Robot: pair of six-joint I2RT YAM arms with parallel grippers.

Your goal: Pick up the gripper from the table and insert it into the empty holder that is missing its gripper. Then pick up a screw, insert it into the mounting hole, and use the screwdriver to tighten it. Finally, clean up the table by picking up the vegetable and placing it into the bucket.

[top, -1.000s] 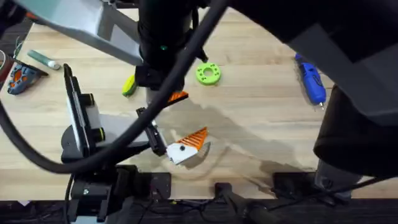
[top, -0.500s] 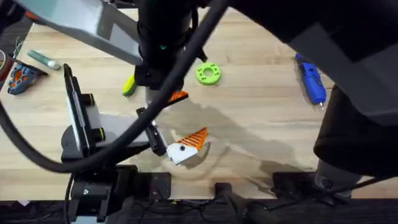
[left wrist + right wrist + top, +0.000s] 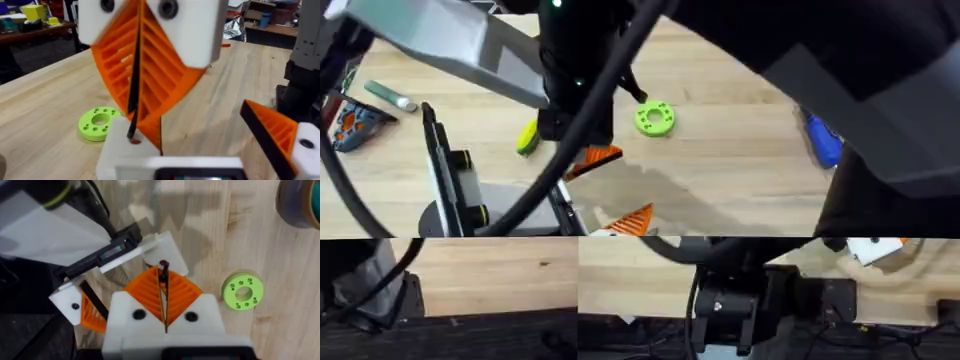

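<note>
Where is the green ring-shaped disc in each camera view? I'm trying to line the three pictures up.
Overhead: green disc on the table's far middle.
Left wrist: green disc flat on the wood, lower left of the picture.
Right wrist: green disc at the picture's right.
Shared landmark: the right gripper, with orange pads, near the disc in all three.

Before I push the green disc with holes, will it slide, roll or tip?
The green disc lies flat on the wooden table, so it would probably slide, not roll. It looks like stiff, light plastic, and its low shape should hardly tip.
</note>
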